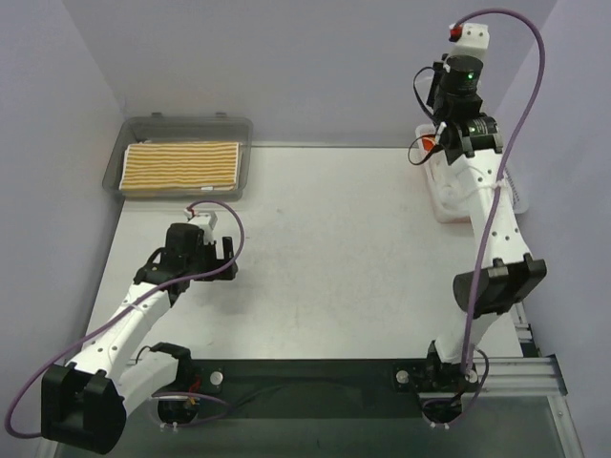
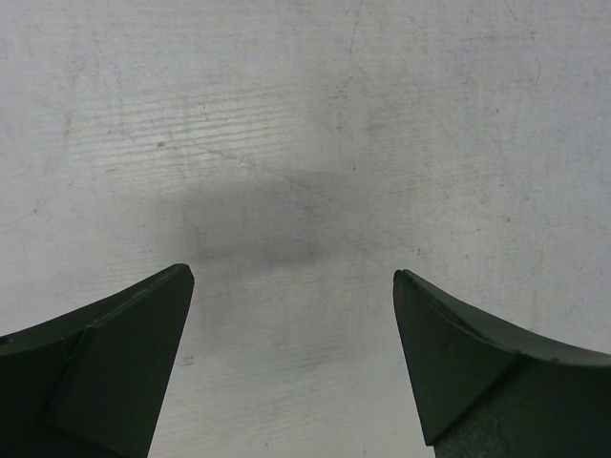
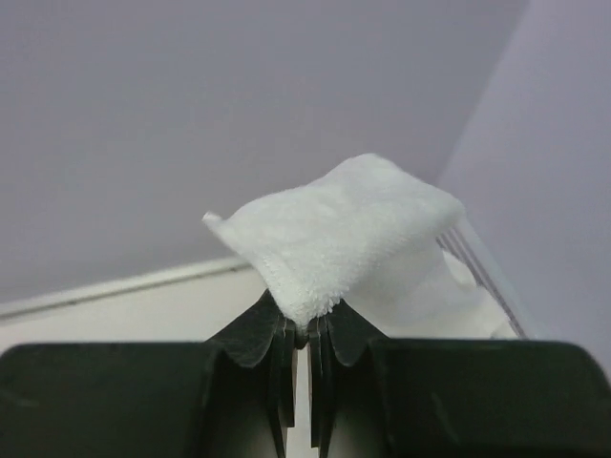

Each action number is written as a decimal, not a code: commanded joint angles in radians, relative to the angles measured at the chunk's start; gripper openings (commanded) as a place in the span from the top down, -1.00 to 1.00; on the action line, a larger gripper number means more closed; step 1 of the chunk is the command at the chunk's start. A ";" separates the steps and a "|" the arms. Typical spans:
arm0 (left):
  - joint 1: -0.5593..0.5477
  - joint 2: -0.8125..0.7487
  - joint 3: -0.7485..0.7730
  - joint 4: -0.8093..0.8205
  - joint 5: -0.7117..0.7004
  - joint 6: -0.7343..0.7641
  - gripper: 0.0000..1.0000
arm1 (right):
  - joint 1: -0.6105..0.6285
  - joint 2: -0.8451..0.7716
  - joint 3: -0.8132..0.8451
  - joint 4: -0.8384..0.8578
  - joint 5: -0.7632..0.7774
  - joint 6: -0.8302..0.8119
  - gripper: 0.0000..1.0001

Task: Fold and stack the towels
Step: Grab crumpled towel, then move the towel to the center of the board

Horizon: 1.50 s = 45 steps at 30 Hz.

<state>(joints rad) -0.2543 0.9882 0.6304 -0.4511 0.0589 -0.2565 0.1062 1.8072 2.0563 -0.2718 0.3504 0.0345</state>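
Note:
A plain white towel point(image 3: 344, 229) is pinched by one corner in my right gripper point(image 3: 307, 329), which is shut on it; the cloth bunches up just beyond the fingertips. In the top view that gripper point(image 1: 439, 153) is over the white mesh basket point(image 1: 449, 200) at the back right, and the arm hides the towel there. A folded yellow-and-white striped towel point(image 1: 181, 165) lies flat in the clear grey tray point(image 1: 187, 124) at the back left. My left gripper point(image 1: 227, 258) hangs open just above the bare table point(image 2: 286, 143), a little in front of the tray, with nothing between its fingers point(image 2: 124, 353).
The basket's mesh wall point(image 3: 477, 258) shows behind the held towel. Purple walls close in the back and both sides. A purple cable point(image 1: 535, 57) loops above the right arm. A metal rail point(image 1: 516, 367) runs along the near right edge.

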 commanded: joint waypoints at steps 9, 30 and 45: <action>-0.003 -0.052 0.028 0.051 0.010 -0.003 -0.95 | 0.315 -0.270 -0.198 0.229 -0.083 -0.124 1.00; -0.005 -0.097 0.063 0.052 -0.008 -0.069 -0.95 | 1.204 -0.552 -0.987 -0.222 -0.424 0.354 -0.15; -0.214 0.402 0.310 0.086 -0.174 -0.136 -0.91 | 0.203 -0.827 -1.249 -0.279 -0.192 0.524 -0.36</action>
<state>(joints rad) -0.4488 1.2976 0.8562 -0.4149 -0.0307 -0.3805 0.4431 0.9573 0.8425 -0.5049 0.1905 0.5068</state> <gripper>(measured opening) 0.958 0.683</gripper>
